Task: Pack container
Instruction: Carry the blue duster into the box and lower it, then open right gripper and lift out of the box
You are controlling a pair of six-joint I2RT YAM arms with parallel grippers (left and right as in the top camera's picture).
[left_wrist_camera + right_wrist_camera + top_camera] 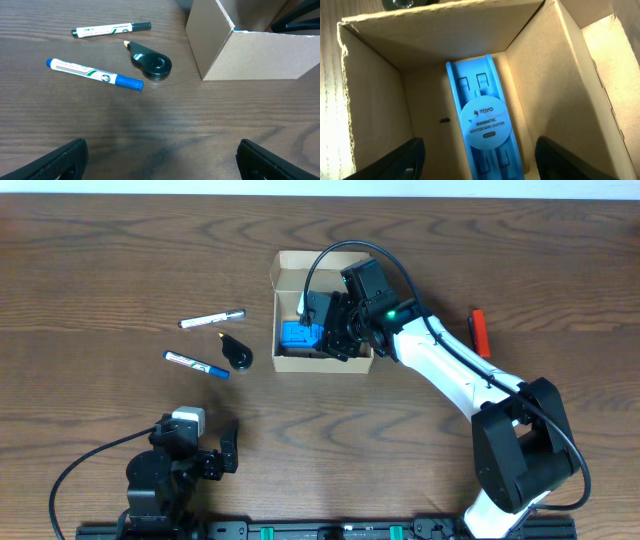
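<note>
Magnetic whiteboard duster point(485, 125) lies in the container point(290, 270). The right gripper point(477, 147) and the left gripper point(161, 145) both have jaws spread, holding nothing. Next, probably: fetch the blue marker point(95, 74) to the left.

A blue duster point(485, 130) lies flat in the container point(375, 75), beneath the wide-spread claw point(479, 162).

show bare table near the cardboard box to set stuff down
Free: brown wooden table in front of the tan cardboard box, towards the robot. Crowded: its left, with black-capped white marker, blue-capped white marker, black teardrop tape dispenser.
</note>
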